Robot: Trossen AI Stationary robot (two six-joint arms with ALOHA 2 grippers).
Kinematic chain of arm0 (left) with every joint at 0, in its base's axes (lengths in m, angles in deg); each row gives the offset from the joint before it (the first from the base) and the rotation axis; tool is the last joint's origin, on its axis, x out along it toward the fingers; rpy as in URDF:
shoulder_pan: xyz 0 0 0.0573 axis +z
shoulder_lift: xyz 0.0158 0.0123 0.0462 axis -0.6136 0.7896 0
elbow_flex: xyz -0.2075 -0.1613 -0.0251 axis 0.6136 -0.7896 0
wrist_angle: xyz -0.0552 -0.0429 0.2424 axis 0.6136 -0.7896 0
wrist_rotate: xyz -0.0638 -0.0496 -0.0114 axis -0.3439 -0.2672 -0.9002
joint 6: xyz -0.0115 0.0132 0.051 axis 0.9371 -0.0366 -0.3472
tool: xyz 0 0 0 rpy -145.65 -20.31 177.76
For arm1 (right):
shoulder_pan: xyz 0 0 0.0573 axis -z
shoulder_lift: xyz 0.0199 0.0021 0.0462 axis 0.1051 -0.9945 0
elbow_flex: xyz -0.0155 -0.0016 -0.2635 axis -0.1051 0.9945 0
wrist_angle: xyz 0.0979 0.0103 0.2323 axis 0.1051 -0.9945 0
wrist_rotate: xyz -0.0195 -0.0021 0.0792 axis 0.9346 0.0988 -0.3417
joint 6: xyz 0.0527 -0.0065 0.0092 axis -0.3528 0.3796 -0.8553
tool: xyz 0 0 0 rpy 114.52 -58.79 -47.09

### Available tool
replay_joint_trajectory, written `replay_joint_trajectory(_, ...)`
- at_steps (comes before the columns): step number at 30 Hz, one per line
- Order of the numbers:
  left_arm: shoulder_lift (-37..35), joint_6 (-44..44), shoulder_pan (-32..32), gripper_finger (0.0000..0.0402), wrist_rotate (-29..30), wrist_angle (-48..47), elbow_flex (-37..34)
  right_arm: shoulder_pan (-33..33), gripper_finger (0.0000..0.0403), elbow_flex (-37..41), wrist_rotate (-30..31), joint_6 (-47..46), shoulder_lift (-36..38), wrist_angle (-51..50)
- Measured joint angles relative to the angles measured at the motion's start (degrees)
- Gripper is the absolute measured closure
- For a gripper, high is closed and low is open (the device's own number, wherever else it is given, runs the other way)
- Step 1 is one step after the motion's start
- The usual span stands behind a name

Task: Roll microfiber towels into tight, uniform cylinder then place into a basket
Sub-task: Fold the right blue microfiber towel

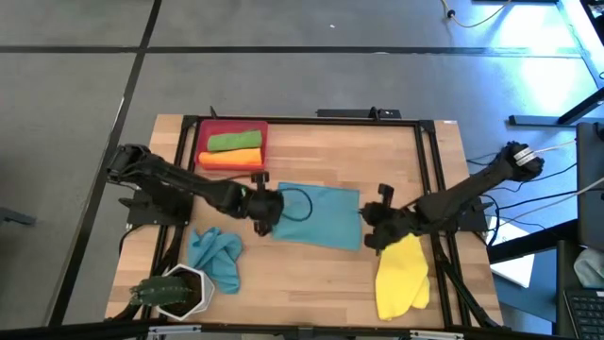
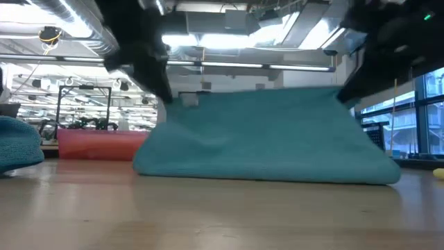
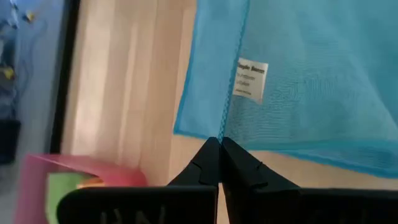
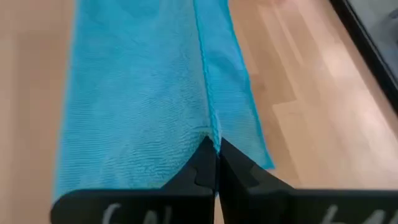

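A teal-blue microfiber towel (image 1: 321,217) stands mid-table like a sheet (image 2: 267,135), its upper edge raised between my two grippers and its lower part on the wood. My left gripper (image 1: 269,206) is shut on its left end and my right gripper (image 1: 370,227) on its right end. The red basket (image 1: 201,142) at the far left holds a rolled green towel (image 1: 233,142) and a rolled orange towel (image 1: 229,159). A second teal-blue towel (image 1: 217,255) lies crumpled near left. A yellow towel (image 1: 401,279) lies near right. My left gripper (image 3: 219,142) pinches the towel's stitched hem (image 3: 222,121) between its two fingers, near the white label. It comes slanting down from the table's left. That end is lifted, and the cloth runs fairly straight to the other gripper. My right gripper (image 4: 211,142) pinches the towel's hemmed edge (image 4: 210,124) between its two fingers, slanting down from the table's right. The edge is raised off the table, and the cloth falls away on both sides of the hem toward the wood.
A white pot with a plant (image 1: 175,291) stands at the near left corner. A black frame (image 1: 429,170) borders the wooden tabletop. Bare wood shows along the near edge in front of the towel (image 2: 222,215).
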Motion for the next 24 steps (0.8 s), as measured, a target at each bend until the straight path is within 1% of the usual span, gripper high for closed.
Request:
replay_joint_trajectory(4, 0.00, -2.12, 5.26, 0.0402, -2.84, 6.22, -4.63, 4.73, 0.0395, 0.00, -0.61, 2.71, -4.34, 1.34)
replay_joint_trajectory(6, 0.00, -3.74, 7.12, 0.0402, -4.78, 8.05, -6.54, 7.04, 0.0394, 0.00, -2.40, 4.33, -7.17, 3.04)
replay_joint_trajectory(9, 0.00, -4.63, 8.86, 0.0401, -7.32, 10.04, -8.77, 9.85, 0.0393, 0.04, -4.62, 5.90, -11.14, 5.83)
replay_joint_trajectory(14, 0.00, -4.76, 10.18, 0.0399, -9.94, 10.50, -9.70, 13.06, 0.0392, 0.04, -4.88, 7.26, -15.11, 8.06)
replay_joint_trajectory(18, 0.00, -8.57, 9.76, 0.0369, -9.95, 13.25, -9.71, 14.66, 0.0373, 0.04, -4.88, 6.63, -15.26, 7.85)
replay_joint_trajectory(22, 0.01, -11.58, 9.68, 0.0325, -9.89, 16.45, -9.56, 14.56, 0.0329, 0.07, -5.08, 6.59, -14.16, 7.00)
replay_joint_trajectory(24, 0.04, -12.14, 9.68, 0.0307, -8.14, 15.93, -8.62, 14.55, 0.0302, 0.07, -5.04, 6.04, -13.05, 5.37)
